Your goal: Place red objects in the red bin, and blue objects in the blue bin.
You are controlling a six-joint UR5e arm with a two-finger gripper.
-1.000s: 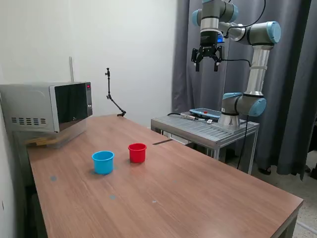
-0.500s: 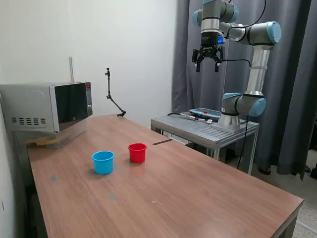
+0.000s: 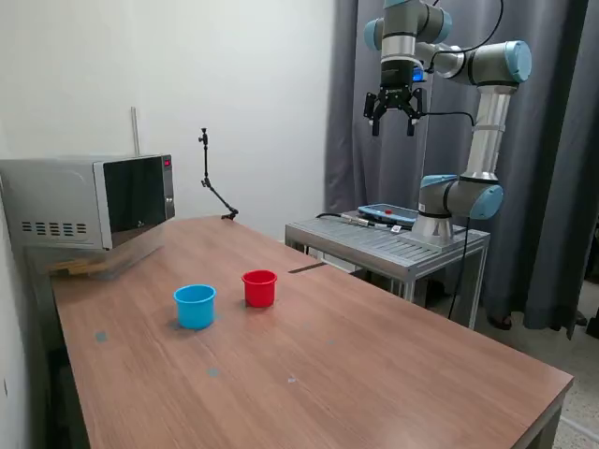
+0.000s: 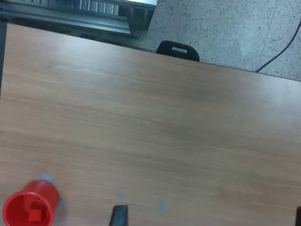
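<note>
the blue bin (image 3: 195, 305) and red bin (image 3: 259, 287) stand upright at the exterior view's middle left on the surface (image 3: 374, 365), openings up, axes vertical. a red cube (image 4: 34, 214) lies inside the red bin. high in the frame's upper right, the pincer (image 3: 394, 118) hangs open and empty; no loose cubes show, so sorting looks finished.

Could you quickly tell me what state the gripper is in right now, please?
Gripper: open and empty, raised high above the table, well clear of the red cup and the light-blue cup.
</note>
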